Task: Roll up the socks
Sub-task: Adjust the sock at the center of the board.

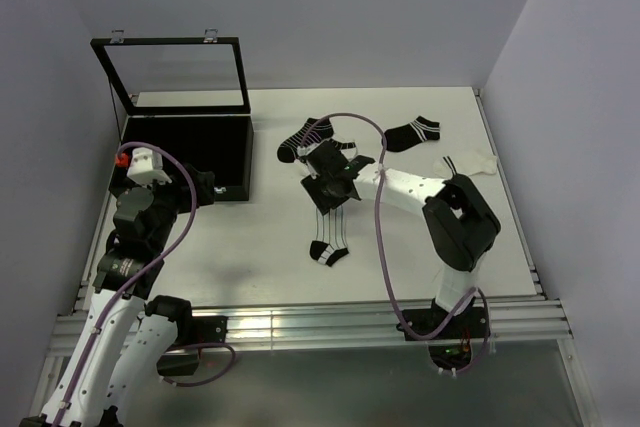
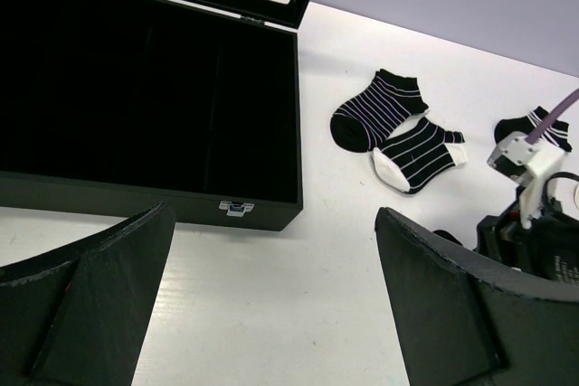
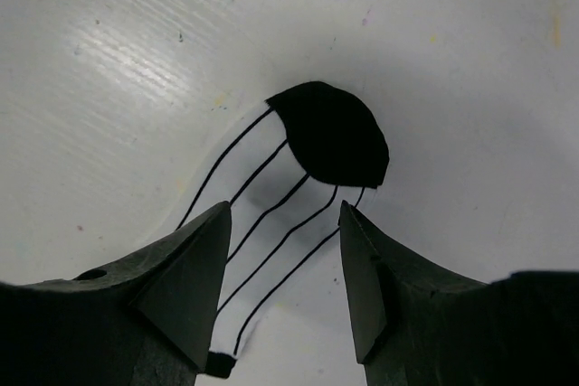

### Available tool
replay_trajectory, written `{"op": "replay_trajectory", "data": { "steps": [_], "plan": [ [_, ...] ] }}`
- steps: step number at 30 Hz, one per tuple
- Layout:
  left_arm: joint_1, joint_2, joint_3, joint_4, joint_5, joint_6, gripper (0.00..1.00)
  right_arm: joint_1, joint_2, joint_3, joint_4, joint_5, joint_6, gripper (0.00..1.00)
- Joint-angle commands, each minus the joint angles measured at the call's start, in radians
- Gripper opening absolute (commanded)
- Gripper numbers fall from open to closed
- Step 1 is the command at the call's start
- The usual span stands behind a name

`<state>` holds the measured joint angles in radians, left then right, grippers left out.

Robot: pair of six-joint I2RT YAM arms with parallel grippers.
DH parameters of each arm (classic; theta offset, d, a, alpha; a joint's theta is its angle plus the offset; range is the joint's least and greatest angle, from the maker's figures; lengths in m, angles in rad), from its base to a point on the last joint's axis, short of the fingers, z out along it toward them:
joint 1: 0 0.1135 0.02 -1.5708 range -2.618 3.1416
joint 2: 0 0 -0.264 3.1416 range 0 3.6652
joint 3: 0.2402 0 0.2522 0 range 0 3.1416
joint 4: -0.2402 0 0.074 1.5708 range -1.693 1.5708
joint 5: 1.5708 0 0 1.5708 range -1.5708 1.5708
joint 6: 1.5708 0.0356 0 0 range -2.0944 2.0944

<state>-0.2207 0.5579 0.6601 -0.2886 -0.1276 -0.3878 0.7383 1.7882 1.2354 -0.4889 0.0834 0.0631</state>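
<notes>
The right claw [image 3: 285, 214], half spread, straddles the white striped sock [image 3: 330, 133] lying flat on the worktop [image 3: 470, 61], black toe just ahead of it; closing here could bunch the thin fabric or skid off it, spoiling the roll.

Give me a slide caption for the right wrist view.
Right gripper astride a white ankle sock with thin black stripes and a black toe on the white table.
</notes>
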Motion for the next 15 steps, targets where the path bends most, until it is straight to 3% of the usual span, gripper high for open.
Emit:
{"op": "replay_trajectory", "data": {
  "steps": [1, 4, 9, 15],
  "plan": [
    [-0.003, -0.009, 0.001, 0.051, 0.020, -0.002, 1.00, -0.028, 0.023, 0.006, 0.076, -0.037, -0.040, 0.59],
    [-0.003, -0.010, 0.001, 0.049, 0.020, -0.002, 0.99, -0.068, 0.077, 0.019, 0.101, -0.017, 0.030, 0.59],
    [-0.003, -0.010, 0.003, 0.048, 0.020, -0.002, 1.00, -0.093, 0.169, 0.073, 0.041, 0.146, 0.139, 0.58],
    [-0.003, -0.010, 0.003, 0.049, 0.020, 0.000, 0.99, -0.120, 0.169, 0.065, -0.036, 0.277, 0.334, 0.57]
  ]
}}
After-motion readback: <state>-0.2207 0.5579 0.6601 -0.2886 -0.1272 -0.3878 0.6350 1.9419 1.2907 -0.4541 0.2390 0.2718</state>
